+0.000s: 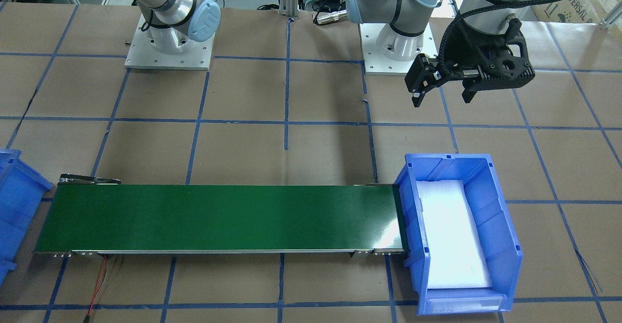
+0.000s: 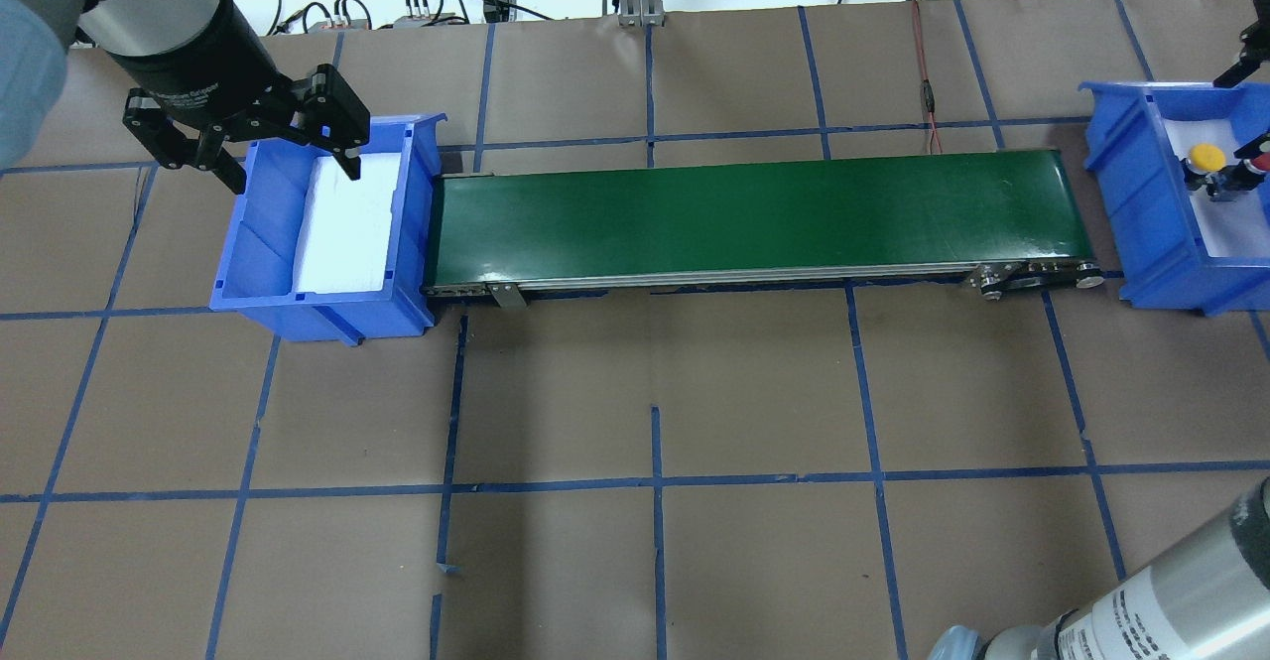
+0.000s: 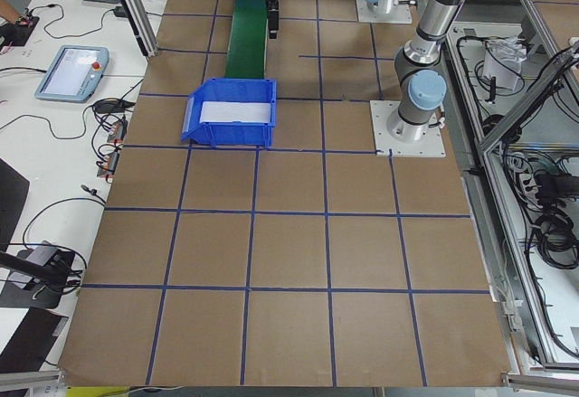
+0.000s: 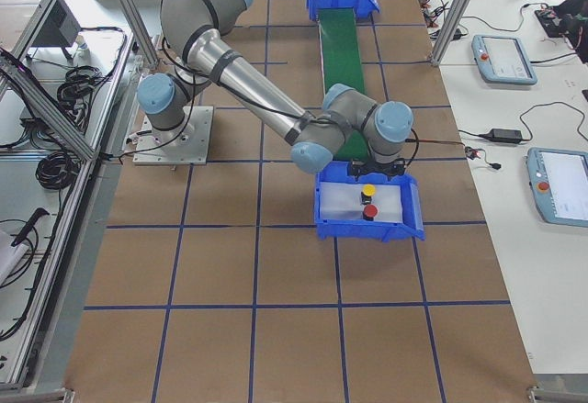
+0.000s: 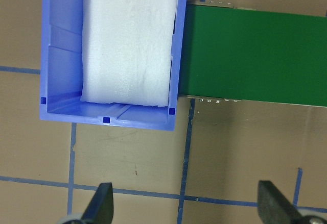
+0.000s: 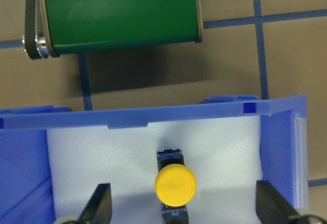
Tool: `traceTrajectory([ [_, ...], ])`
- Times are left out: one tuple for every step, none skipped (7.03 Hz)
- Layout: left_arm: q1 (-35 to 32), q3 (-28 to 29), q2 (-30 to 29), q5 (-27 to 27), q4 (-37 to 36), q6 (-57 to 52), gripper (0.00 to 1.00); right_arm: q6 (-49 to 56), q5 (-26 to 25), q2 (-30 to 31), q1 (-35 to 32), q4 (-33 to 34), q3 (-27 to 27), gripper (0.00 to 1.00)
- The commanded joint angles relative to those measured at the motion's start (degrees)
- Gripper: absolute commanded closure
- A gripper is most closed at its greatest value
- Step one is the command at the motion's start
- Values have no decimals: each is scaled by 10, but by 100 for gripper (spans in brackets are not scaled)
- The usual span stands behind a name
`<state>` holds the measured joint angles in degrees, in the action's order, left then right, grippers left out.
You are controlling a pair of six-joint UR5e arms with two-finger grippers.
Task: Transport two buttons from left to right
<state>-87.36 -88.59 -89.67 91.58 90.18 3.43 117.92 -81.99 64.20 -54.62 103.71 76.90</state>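
Both buttons are seen in the blue bin at the robot's right end of the green conveyor belt. The yellow push button and the red push button are stood on the white foam liner of that bin. They are just beside each other, the yellow one nearer the belt. In the right wrist view the yellow cap is seen from above, on a black base.

The right gripper is held over this bin. Its jaws are spread wide, and nothing is pinched between them. In the right wrist view the yellow push button is framed between the two fingertips, well apart from each. How high the fingers are above it cannot be told.

The left gripper is held high beside the other blue bin, just off its edge on the robot's side. Its jaws are likewise spread apart and nothing is held. This bin is set against the robot's left end of the belt, and only a white foam pad is seen in it.

The belt is laid between the two bins on the brown paper-covered table, which is marked into squares with blue tape.
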Motion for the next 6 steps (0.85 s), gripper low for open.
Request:
traceTrajectory([
  [0, 0, 0, 0, 0, 0, 0, -131, -1, 74, -35, -72, 0, 1],
  [0, 0, 1, 0, 0, 0, 0, -204, -2, 100, -63, -84, 1, 1],
  [0, 0, 1, 0, 0, 0, 0, -286, 0, 116, -89, -97, 4, 2],
  [0, 0, 1, 0, 0, -1, 0, -367, 0, 140, -127, -126, 4, 5],
  [0, 0, 2, 1, 1, -7, 0, -465, -1, 155, -164, -157, 4, 5],
  [0, 0, 1, 10, 0, -7, 0, -527, -3, 157, -199, -158, 4, 5],
])
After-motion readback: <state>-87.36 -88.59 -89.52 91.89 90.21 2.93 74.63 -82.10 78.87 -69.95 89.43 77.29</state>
